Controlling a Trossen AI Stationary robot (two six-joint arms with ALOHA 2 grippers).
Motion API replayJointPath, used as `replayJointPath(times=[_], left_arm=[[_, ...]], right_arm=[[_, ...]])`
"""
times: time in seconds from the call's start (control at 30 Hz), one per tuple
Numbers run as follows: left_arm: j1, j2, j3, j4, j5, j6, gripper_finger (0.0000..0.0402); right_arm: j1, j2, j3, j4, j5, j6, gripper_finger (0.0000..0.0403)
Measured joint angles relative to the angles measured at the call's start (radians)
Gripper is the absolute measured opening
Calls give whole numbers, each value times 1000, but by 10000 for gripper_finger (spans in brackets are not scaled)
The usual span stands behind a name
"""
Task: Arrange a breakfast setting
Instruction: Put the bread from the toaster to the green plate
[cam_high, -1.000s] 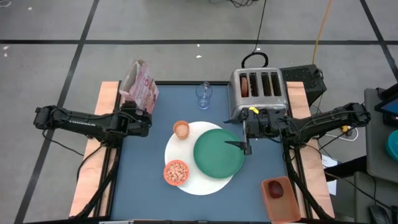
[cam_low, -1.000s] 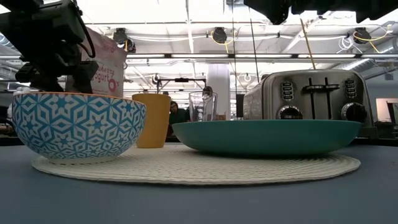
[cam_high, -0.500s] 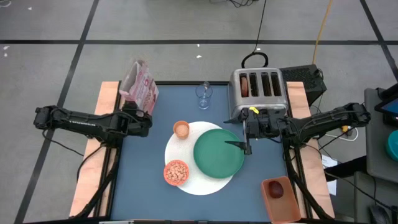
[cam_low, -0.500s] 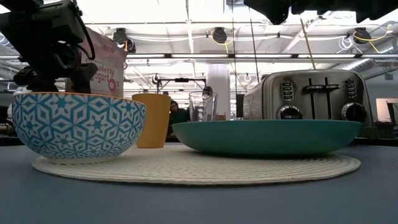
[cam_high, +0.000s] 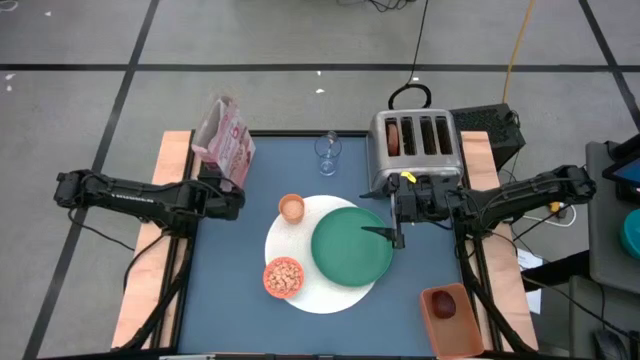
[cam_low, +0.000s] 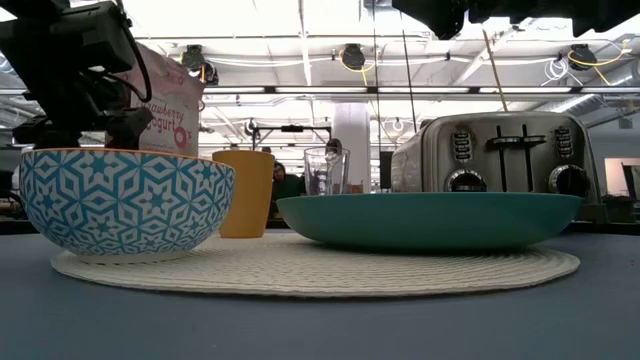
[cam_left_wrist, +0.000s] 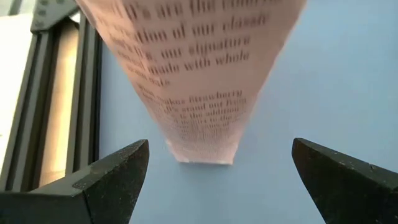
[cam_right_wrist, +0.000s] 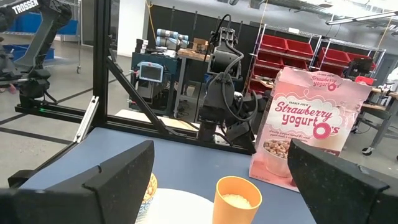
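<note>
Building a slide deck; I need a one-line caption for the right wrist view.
Open right gripper faces the orange cup, pink cereal box and the left arm across the blue table.

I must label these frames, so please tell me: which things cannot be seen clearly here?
- Bowl contents: low view, hidden by its own wall.
- Lower gripper finger: high view, a thin dark shape, part under the right gripper.
- Cereal box: left wrist view, top cut off by the edge.
- Red fruit: high view, too small to identify.
</note>
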Motion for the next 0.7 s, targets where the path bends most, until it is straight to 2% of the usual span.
replayJointPath(times=[0.33, 0.57, 0.7], left_arm=[[0, 0, 0, -13, 39, -36, 397], [0, 0, 0, -25, 159, -81, 397], [0, 0, 0, -24, 193, -71, 397]], right_arm=[[0, 0, 0, 0, 0, 0, 357], [0, 0, 0, 0, 0, 0, 357], [0, 0, 0, 0, 0, 0, 357]])
